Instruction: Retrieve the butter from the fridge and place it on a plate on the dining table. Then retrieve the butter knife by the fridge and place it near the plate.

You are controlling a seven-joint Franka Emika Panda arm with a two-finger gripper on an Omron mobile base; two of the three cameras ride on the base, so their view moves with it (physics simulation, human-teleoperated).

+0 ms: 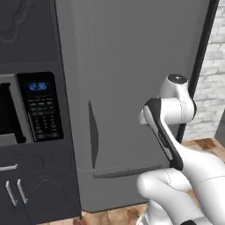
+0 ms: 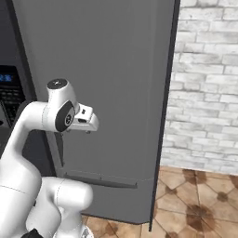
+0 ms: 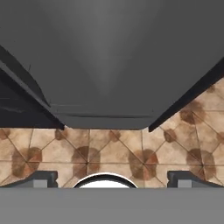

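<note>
The fridge (image 1: 132, 66) is a tall grey brushed-metal front with its door shut and a slim dark curved handle (image 1: 92, 136) near its left edge. In the right base view the fridge (image 2: 107, 60) stands just behind my folded arm. My hand (image 2: 86, 122) sits close in front of the door, pointing downward. In the hand view my gripper (image 3: 111, 180) is open, with the fingertips (image 3: 41, 178) far apart and nothing between them, above the fridge's lower front (image 3: 109, 57) and the floor. The butter, plate, dining table and butter knife are out of view.
A black-fronted microwave (image 1: 39, 105) with a blue clock sits in dark cabinets (image 1: 35, 193) left of the fridge. A white brick wall (image 2: 204, 83) stands to the right. Brown tiled floor (image 2: 200, 200) lies open at the lower right.
</note>
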